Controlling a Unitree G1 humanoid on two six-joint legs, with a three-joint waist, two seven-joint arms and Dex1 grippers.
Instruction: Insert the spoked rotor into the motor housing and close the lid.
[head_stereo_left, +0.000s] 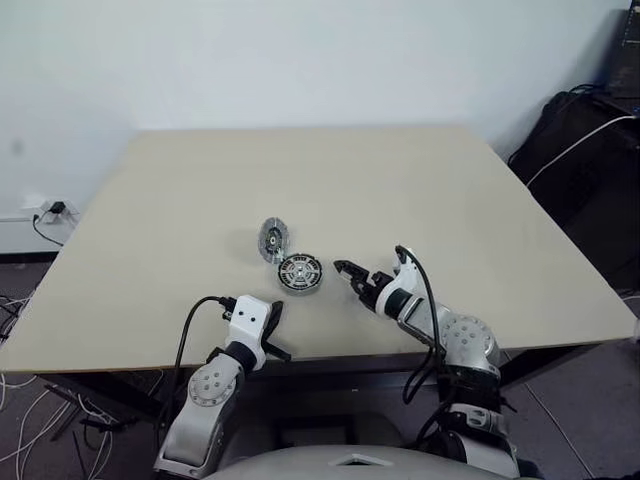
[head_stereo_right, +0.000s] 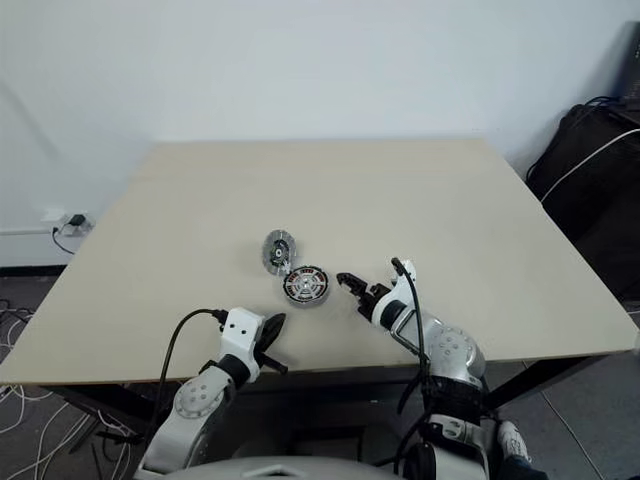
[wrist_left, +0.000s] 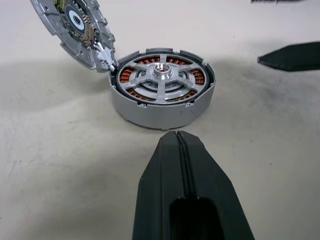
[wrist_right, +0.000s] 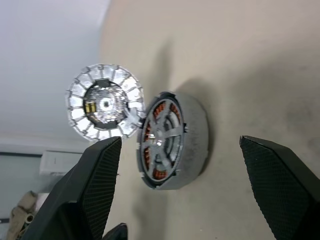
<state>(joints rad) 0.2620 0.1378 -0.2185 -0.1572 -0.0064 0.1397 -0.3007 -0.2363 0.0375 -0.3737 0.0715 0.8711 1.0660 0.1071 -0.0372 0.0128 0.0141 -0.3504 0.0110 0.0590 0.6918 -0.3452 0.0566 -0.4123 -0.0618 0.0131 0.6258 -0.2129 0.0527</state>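
Observation:
The motor housing (head_stereo_left: 300, 273) sits near the middle of the table, with copper windings inside its grey wall (wrist_left: 160, 112). The spoked rotor (wrist_left: 161, 75) lies seated inside it, its spokes level with the rim. The lid (head_stereo_left: 272, 240) stands tilted up, open, touching the housing's far-left edge, with its inner side (wrist_right: 105, 107) facing out. My left gripper (head_stereo_left: 276, 318) is shut and empty, just short of the housing on the near side, its tip (wrist_left: 177, 136) pointing at it. My right gripper (head_stereo_left: 348, 276) is open and empty, a little to the right of the housing.
The beige table (head_stereo_left: 400, 180) has its front edge close under both arms. A black bag with a white cable (head_stereo_left: 590, 150) stands off the table's right side. A wall socket with plugs (head_stereo_left: 50, 211) is at the left, below table level.

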